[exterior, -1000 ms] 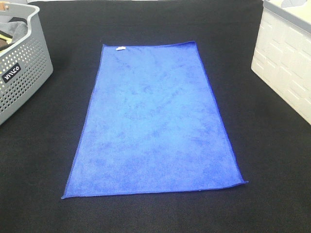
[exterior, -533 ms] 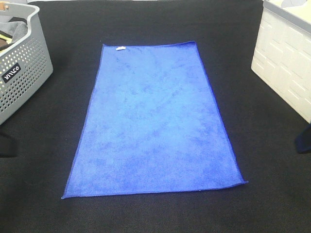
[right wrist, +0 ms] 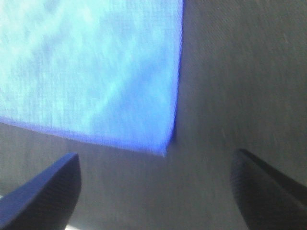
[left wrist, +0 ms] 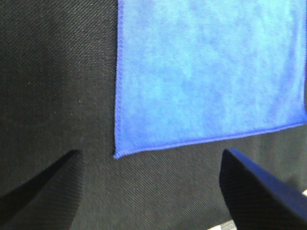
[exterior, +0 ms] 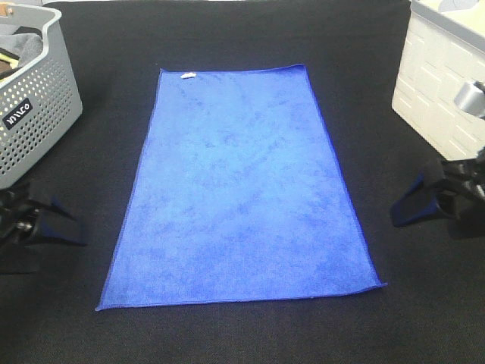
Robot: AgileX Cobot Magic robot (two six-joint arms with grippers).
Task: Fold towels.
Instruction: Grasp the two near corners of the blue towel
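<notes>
- Towel (exterior: pixel 242 189) spread flat on the black table (exterior: pixel 242 337).
- Left gripper (left wrist: pixel 151 153) and right gripper (right wrist: pixel 154 154) both gaping, empty, facing the near corners (exterior: pixel 98 307).
- Best bet: pinch both corners evenly and lift together.

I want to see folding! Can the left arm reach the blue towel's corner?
Probably yes: the open left gripper sits near the towel, at its corner, with only bare black mat between.

1. The table (exterior: pixel 242 334) is covered in black woven fabric.
2. A blue towel (exterior: pixel 242 189) lies spread flat in the middle.
3. A grey perforated basket (exterior: pixel 38 121) sits far left and a white crate (exterior: pixel 443 98) far right, both clear of the towel.
</notes>
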